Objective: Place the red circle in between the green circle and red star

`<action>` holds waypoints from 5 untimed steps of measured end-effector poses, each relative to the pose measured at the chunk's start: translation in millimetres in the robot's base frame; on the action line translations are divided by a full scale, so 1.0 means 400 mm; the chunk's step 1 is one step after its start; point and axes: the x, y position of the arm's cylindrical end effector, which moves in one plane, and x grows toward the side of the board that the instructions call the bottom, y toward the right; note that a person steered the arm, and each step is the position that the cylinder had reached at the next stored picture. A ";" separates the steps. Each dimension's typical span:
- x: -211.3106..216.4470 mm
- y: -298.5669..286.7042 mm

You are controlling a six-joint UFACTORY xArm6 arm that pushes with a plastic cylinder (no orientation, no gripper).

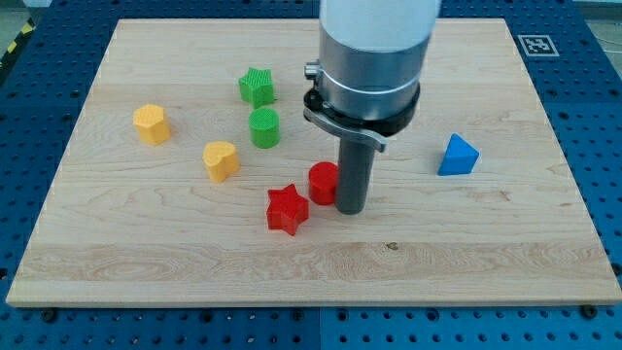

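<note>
Lowest in the frame, the red star (287, 209) is lying on the wooden board (486, 253), just left of centre. My tip (350, 209) is resting on the board at about the same level, a little to the star's right, with a narrow strip of bare wood showing between them. I am carrying no jaws, only a plain dark rod, so nothing is opening or closing; the rod's left side is pressing against the red circle (324, 182), or sitting so close that no gap is showing. That circle is standing just up and right of the star, nearly touching it, and down and right of the green circle (264, 127), from which it is clearly apart. Left of centre, the yellow heart (221, 160) is sitting below and left of the green circle. At the right side, well away from the rest, the blue triangle (458, 156) is lying alone. Farther up on the left, the yellow block (152, 123), roughly hexagonal, is standing near the board's edge. Highest up, the green star (257, 87) is sitting just above the green circle.
</note>
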 end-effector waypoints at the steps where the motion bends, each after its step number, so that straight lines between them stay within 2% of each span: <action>1: -0.010 0.008; 2: -0.040 0.033; 5: -0.106 -0.017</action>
